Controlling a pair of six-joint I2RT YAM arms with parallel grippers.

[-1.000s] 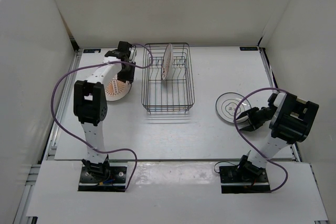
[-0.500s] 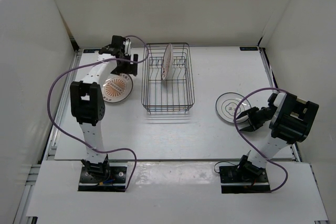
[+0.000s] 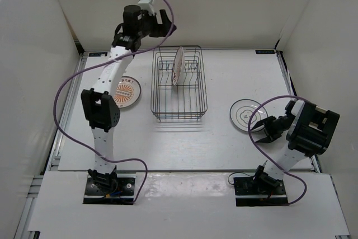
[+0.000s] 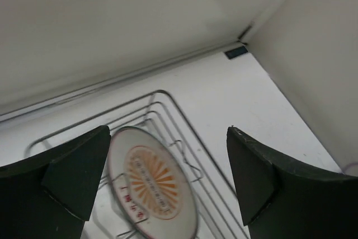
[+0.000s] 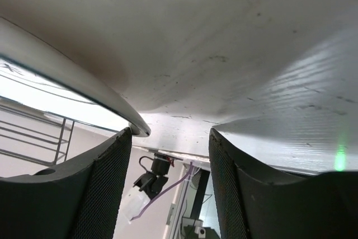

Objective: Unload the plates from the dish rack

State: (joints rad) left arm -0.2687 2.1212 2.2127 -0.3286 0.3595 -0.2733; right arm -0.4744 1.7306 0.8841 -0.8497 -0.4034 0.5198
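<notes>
Orange-patterned plate (image 3: 178,65) stands upright in dish rack (image 3: 193,113); left end effector (image 3: 163,22), jaws wide apart, should straddle its top rim squarely. Right end effector (image 3: 268,129) sits apart, empty.

Plates: three, with the rack plate (image 3: 178,65) on edge, the orange plate (image 3: 130,91) flat near the left edge and the ringed plate (image 3: 243,115) flat near the right edge.
Dish rack (image 3: 179,113): one.
Robot arms: two, the left arm (image 3: 99,110) and the right arm (image 3: 307,130).

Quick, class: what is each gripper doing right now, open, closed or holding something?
Left gripper: open, holding nothing.
Right gripper: open, holding nothing, beside the ringed plate.
</notes>
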